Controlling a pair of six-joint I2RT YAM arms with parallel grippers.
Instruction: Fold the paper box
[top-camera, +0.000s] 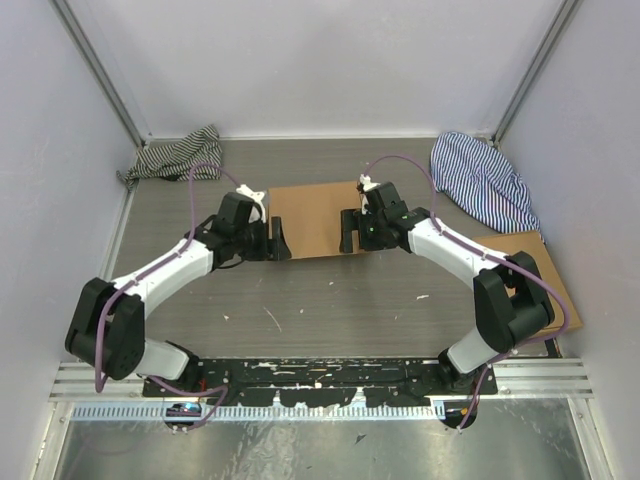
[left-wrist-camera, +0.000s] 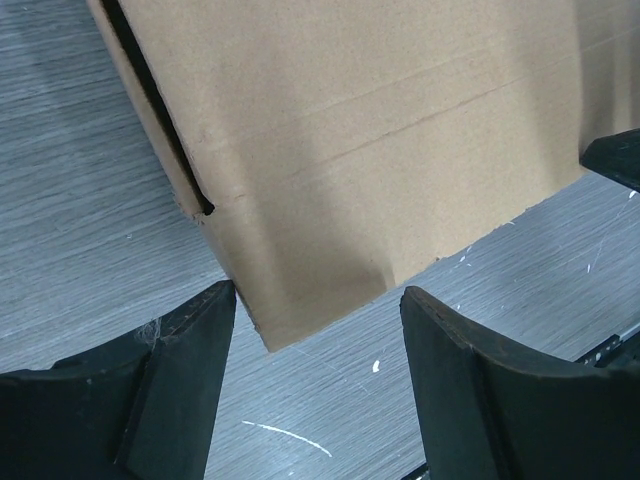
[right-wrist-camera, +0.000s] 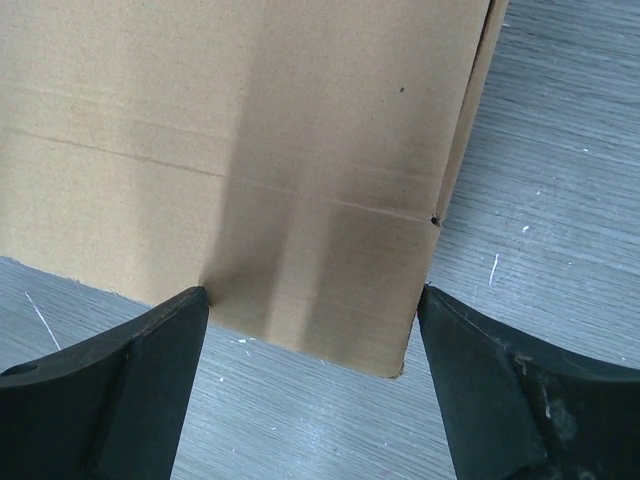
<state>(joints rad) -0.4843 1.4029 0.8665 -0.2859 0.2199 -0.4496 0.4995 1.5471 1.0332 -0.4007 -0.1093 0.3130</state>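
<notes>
At the far left of the tabletop (top-camera: 330, 300) a dark striped cloth (top-camera: 175, 157) lay bunched against the back wall. Nearer the middle, the left gripper (top-camera: 278, 240) stood open at the near left corner of the paper box (top-camera: 312, 215). The box was plain brown cardboard, already partly folded, at the centre of the tabletop, between the two arms. From the left wrist, the left gripper (left-wrist-camera: 318, 330) had its black fingers (left-wrist-camera: 190, 370) spread wide either side of that corner. The paper box (left-wrist-camera: 380, 130) showed faint creases and a dark slit along its left edge, and its surface bore only plain brown board. The right gripper (top-camera: 348, 230) stood likewise open at the near right corner. In the right wrist view, the right gripper (right-wrist-camera: 312, 330) straddled the corner of the paper box (right-wrist-camera: 250, 150), which showed a crease and a folded side flap. Whether either fingertip pressed the board could not be told. Farther right lay a blue striped cloth (top-camera: 485, 180), with a smooth flat cardboard rectangle (top-camera: 548, 262) near it, partly under the right arm.
</notes>
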